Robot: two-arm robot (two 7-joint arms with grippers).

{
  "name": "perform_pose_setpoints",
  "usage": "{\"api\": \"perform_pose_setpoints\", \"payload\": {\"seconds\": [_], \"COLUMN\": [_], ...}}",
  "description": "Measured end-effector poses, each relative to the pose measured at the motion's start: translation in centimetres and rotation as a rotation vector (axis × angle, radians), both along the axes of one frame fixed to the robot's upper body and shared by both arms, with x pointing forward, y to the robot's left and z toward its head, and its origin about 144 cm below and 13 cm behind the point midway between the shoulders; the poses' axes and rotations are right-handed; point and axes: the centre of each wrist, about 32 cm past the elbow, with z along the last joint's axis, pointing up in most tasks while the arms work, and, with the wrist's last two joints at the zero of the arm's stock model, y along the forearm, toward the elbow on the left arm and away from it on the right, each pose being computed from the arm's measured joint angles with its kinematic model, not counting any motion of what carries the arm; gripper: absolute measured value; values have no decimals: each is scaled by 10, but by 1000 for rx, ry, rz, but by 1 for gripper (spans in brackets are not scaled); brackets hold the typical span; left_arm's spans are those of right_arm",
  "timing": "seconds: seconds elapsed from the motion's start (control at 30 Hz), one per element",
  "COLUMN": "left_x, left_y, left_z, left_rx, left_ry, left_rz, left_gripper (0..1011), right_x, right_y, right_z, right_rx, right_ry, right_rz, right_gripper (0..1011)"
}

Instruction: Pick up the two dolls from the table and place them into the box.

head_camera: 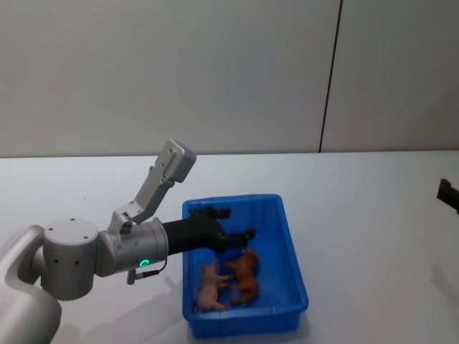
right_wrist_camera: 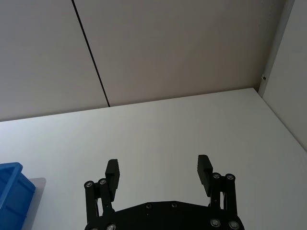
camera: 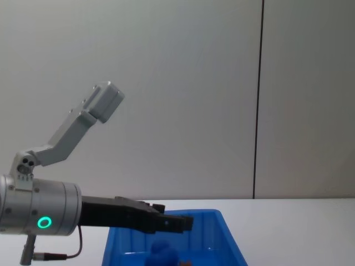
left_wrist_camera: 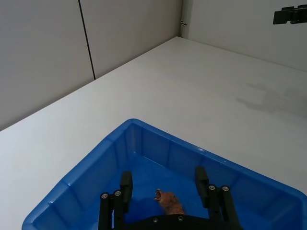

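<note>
The blue box (head_camera: 296,259) stands on the white table (head_camera: 358,208) in front of me. Two dolls lie side by side on its floor: a reddish-brown animal-like one (head_camera: 245,276) and a pale pinkish-tan one (head_camera: 210,288). My left gripper (head_camera: 235,223) hovers open over the box's far half, above the dolls, holding nothing. The left wrist view has the reddish-brown doll (left_wrist_camera: 169,201) below and between the fingers (left_wrist_camera: 126,186), inside the box (left_wrist_camera: 81,170). In the chest view a rounded blue lump (camera: 163,250) sits in the box (camera: 230,244); I cannot tell what it is. My right gripper (right_wrist_camera: 159,166) is open and empty, far right (head_camera: 448,193).
A grey panelled wall (head_camera: 229,72) with a dark vertical seam rises behind the table. Bare white tabletop spreads to the right of the box and behind it.
</note>
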Motion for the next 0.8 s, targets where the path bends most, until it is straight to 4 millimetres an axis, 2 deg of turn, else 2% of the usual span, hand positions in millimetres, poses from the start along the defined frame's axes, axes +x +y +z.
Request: {"api": "perform_pose_setpoints", "payload": {"seconds": [0.2,0.3,0.8], "left_x": [-1,-4,-25], "left_y": [2,4,22], "left_z": [2,3,15], "left_rx": [-11,-28,-146], "left_ry": [-18,-36,-184], "left_rz": [25,51,239], "left_gripper": [949,1001,1003], "right_x": [0,0,0], "right_y": [0,0,0], "right_z": [0,0,0], "right_rx": [0,0,0], "right_ry": [0,0,0], "right_rz": [0,0,0], "right_gripper": [1001,1001,1001]}}
